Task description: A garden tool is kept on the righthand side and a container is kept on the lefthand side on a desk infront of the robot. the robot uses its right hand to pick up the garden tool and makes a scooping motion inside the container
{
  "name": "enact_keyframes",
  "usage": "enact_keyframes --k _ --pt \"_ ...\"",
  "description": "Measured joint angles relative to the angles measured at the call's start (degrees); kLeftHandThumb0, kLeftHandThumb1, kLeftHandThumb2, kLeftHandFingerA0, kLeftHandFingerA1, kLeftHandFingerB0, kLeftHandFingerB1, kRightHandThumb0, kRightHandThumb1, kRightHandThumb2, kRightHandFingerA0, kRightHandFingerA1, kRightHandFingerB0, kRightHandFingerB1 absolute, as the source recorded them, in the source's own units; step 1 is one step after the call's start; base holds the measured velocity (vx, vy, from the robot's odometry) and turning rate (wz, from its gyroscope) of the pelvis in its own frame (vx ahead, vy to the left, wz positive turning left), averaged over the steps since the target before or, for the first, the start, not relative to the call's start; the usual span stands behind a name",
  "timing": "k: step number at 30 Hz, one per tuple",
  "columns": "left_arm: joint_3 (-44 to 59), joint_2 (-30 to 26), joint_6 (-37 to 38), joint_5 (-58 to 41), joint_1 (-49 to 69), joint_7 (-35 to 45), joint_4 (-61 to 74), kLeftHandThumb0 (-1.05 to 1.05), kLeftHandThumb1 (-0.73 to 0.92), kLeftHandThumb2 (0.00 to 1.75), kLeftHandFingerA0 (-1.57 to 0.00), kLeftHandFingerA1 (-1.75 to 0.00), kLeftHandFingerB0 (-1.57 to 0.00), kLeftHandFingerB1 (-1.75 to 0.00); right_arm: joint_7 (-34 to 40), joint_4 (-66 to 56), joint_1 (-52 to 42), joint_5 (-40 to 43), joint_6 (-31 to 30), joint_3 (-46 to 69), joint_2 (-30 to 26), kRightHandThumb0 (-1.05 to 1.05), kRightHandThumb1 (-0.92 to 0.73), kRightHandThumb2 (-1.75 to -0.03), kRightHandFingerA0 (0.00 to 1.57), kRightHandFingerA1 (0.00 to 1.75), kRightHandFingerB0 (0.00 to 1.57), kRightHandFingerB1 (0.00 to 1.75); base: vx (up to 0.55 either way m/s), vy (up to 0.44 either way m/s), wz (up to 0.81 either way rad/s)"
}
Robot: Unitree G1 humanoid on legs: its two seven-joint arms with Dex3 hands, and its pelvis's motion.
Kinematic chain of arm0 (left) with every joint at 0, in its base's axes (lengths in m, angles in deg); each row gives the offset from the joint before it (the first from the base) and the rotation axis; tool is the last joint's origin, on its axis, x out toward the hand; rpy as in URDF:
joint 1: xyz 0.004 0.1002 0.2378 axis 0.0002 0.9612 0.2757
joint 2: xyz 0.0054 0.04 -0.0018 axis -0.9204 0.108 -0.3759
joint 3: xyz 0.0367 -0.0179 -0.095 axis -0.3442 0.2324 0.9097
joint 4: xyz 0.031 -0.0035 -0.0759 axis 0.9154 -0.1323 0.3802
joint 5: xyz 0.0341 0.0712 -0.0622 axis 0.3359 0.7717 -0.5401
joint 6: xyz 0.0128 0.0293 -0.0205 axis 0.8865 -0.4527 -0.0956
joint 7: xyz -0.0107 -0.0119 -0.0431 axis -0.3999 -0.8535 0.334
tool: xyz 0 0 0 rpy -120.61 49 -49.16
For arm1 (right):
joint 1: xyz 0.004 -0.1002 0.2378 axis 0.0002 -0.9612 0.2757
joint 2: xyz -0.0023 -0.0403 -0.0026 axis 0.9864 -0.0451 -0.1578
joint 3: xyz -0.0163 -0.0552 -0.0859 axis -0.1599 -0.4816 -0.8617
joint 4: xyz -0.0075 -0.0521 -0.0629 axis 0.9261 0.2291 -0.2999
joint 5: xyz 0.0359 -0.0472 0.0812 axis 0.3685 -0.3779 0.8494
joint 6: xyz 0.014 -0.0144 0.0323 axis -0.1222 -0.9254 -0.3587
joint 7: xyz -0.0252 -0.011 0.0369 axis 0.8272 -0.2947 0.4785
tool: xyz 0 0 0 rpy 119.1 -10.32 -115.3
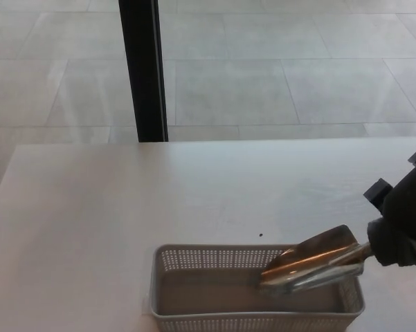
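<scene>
A grey perforated container (214, 259) stands at the near edge of the white desk (124, 200). A shiny metal garden trowel (310, 266) reaches into the container's right half, its blade tilted down to the left with the tip near the bottom. My right hand (401, 221) comes in from the right edge and is shut on the trowel's handle, just outside the container's right wall. The handle itself is hidden inside the hand. My left hand does not show.
A black vertical post (142, 69) stands behind the desk's far edge, with a tiled floor (263, 69) beyond. A small dark speck (261, 234) lies on the desk just behind the container.
</scene>
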Motion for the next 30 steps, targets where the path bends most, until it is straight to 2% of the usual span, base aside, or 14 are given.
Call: enact_keyframes --k 4,6,7,10,11,13,16,17,19,21,22,24,29,30 --pt "-0.2 0.0 0.0 0.0 -0.3 0.1 0.2 -0.53 0.67 0.6 -0.57 -0.66 -0.52 -0.51 -2.0 -1.1 -0.1 -2.8 -0.4 -1.2 3.1 -0.47 -0.71 -0.71 0.95 1.75 0.8 1.24 0.0 0.0 0.0" --pt "-0.3 0.0 0.0 0.0 -0.4 0.3 0.3 -0.52 0.68 0.6 -0.6 -0.68 -0.52 -0.53 -3.0 -1.5 -0.3 -4.3 -0.5 -1.7 4.4 -0.46 -0.71 -0.77 0.96 1.75 0.79 1.33 0.0 0.0 0.0" --pt "-0.3 0.0 0.0 0.0 -0.5 0.4 0.4 -0.53 0.66 0.6 -0.6 -0.71 -0.53 -0.54 -3.4 -1.6 -0.4 -4.9 -0.5 -2.0 4.9 -0.44 -0.71 -0.79 0.98 1.75 0.78 1.46 0.0 0.0 0.0" --pt "-0.3 -0.1 0.0 0.0 -0.7 0.8 0.6 -0.53 0.67 0.6 -0.6 -0.7 -0.52 -0.54 -4.8 -1.9 -1.1 -7.2 -0.5 -2.9 6.6 -0.42 -0.68 -0.84 1.0 1.75 0.83 1.5 0.0 0.0 0.0" --pt "-0.3 -0.1 0.0 0.0 -0.7 0.9 0.6 -0.53 0.68 0.6 -0.57 -0.69 -0.52 -0.54 -5.1 -1.9 -1.3 -7.6 -0.5 -3.0 6.9 -0.42 -0.7 -0.83 0.99 1.75 0.8 1.47 0.0 0.0 0.0" --pt "-0.3 -0.1 0.0 0.0 -0.9 1.2 0.7 -0.52 0.66 0.6 -0.6 -0.7 -0.54 -0.54 -5.6 -1.9 -1.7 -8.6 -0.5 -3.2 7.3 -0.44 -0.71 -0.76 0.98 1.75 0.83 1.24 0.0 0.0 0.0" --pt "-0.2 -0.2 0.0 0.0 -1.2 1.3 0.7 -0.51 0.65 0.6 -0.59 -0.69 -0.54 -0.53 -5.6 -1.9 -2.2 -9.3 -0.5 -3.3 7.4 -0.43 -0.69 -0.74 0.97 1.75 0.8 1.21 0.0 0.0 0.0" --pt "-0.2 -0.2 0.0 0.0 -1.4 1.3 0.7 -0.51 0.67 0.6 -0.59 -0.68 -0.53 -0.53 -5.6 -1.9 -2.4 -9.6 -0.5 -3.3 7.4 -0.49 -0.55 -1.01 1.19 1.36 0.81 1.01 0.0 0.0 0.0" --pt "0.0 -0.2 -0.1 0.0 -1.5 1.4 0.7 -0.52 0.66 0.6 -0.6 -0.68 -0.55 -0.52 -6.0 -1.9 -2.8 -10.2 -0.5 -3.6 7.4 -0.54 -0.57 -1.01 1.23 1.4 0.82 1.1 0.0 0.0 0.0" --pt "-0.1 -0.2 -0.1 0.0 -1.6 1.4 0.7 -0.52 0.66 0.6 -0.57 -0.66 -0.53 -0.52 -6.1 -1.6 -3.4 -10.9 -0.6 -4.1 7.6 -0.55 -0.58 -1.02 1.24 1.41 0.82 1.09 0.0 0.0 0.0" --pt "-0.1 -0.2 -0.1 0.0 -1.6 1.4 0.7 -0.52 0.66 0.6 -0.61 -0.66 -0.54 -0.52 -6.0 -1.5 -3.6 -11.1 -0.6 -4.4 7.7 -0.48 -0.74 -0.69 1.0 1.75 0.77 1.28 0.0 0.0 0.0" --pt "-0.1 -0.2 -0.1 0.0 -1.8 1.5 0.6 -0.52 0.66 0.6 -0.6 -0.65 -0.55 -0.52 -5.2 -0.6 -4.1 -11.6 -0.9 -5.1 8.6 -0.47 -0.75 -0.71 1.01 1.75 0.77 1.24 0.0 0.0 0.0" --pt "-0.3 -0.2 -0.1 0.0 -2.0 1.5 0.3 -0.53 0.66 0.6 -0.61 -0.66 -0.56 -0.51 -4.1 1.5 -4.3 -13.2 -2.2 -7.1 12.1 -0.51 -0.72 -0.69 1.03 1.75 0.78 1.33 0.0 0.0 0.0" --pt "-0.4 -0.2 -0.1 0.1 -2.0 1.5 0.3 -0.53 0.66 0.6 -0.59 -0.64 -0.54 -0.51 -3.9 1.7 -4.3 -13.7 -2.4 -7.5 12.7 -0.5 -0.72 -0.77 1.03 1.75 0.76 1.37 0.0 0.0 0.0"
